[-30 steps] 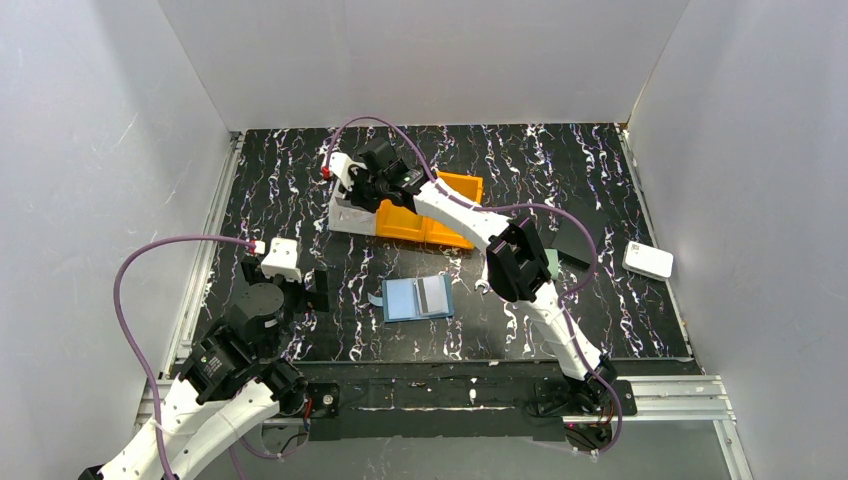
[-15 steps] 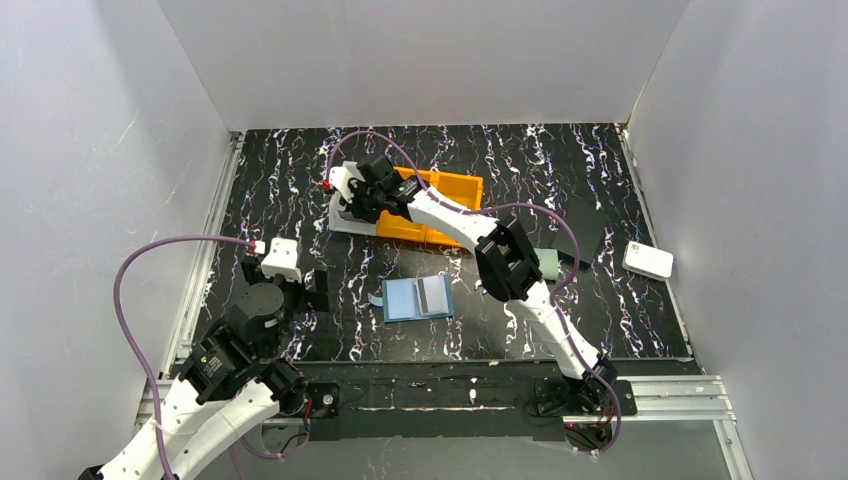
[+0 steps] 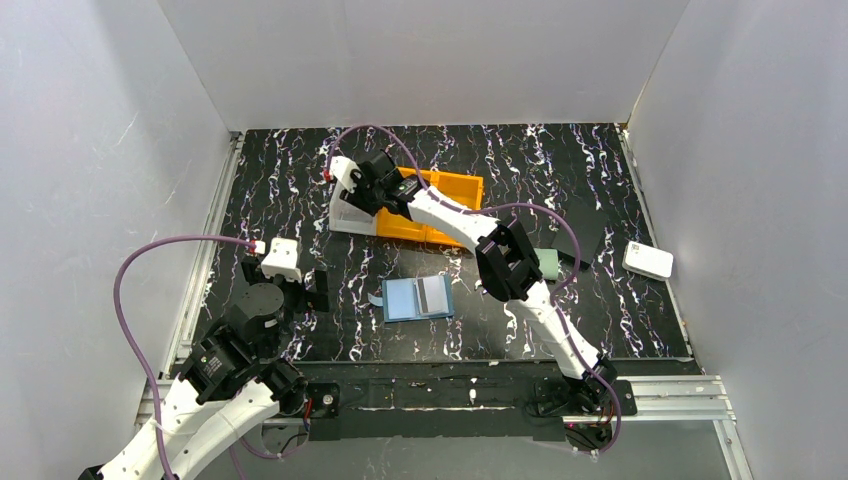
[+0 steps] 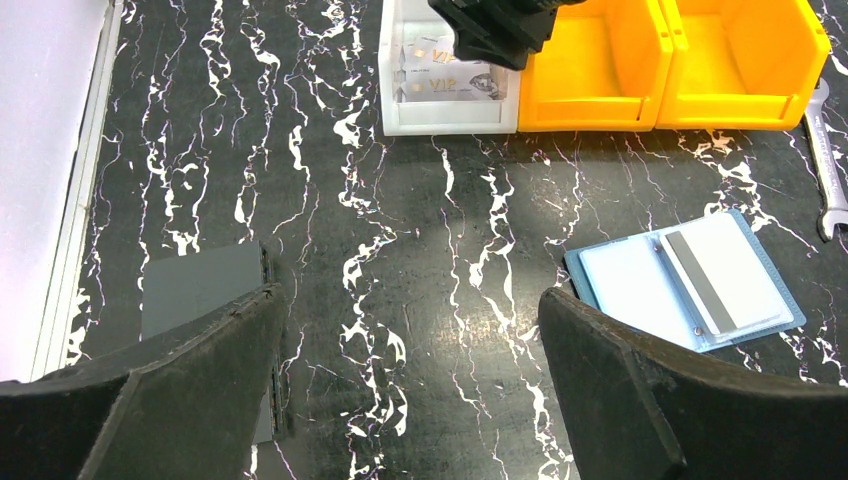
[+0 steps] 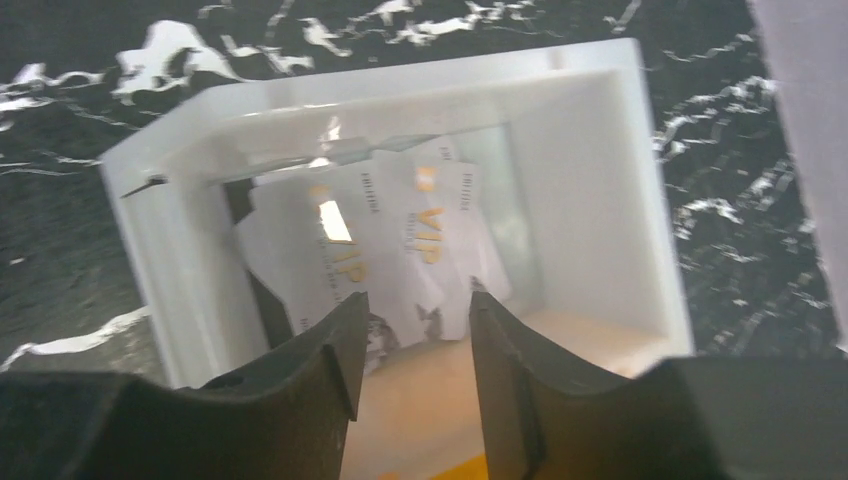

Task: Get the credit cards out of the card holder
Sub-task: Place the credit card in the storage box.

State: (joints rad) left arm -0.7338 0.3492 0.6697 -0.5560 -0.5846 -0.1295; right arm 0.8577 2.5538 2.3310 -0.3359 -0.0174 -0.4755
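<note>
At the upper centre of the top view, I find the right fingers [image 5: 330, 370] slightly parted over the white bin [image 5: 600, 200], pinching nothing. Cards [image 5: 420, 250] lie inside the bin. The holder [image 3: 405, 300] lies open mid-worktop [image 3: 560, 170], a striped card [image 3: 433, 295] in its right half. The left fingers [image 4: 200, 380] are spread wide at lower left, empty.

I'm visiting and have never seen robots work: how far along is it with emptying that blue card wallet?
Done: at least two pale VIP-printed credit cards lie in the white plastic bin. In hand: the right end effector hovers over that bin, jaws apart, holding nothing. Left: one pale striped card still sits on the open blue folding card holder; the left end effector is open and empty.
</note>
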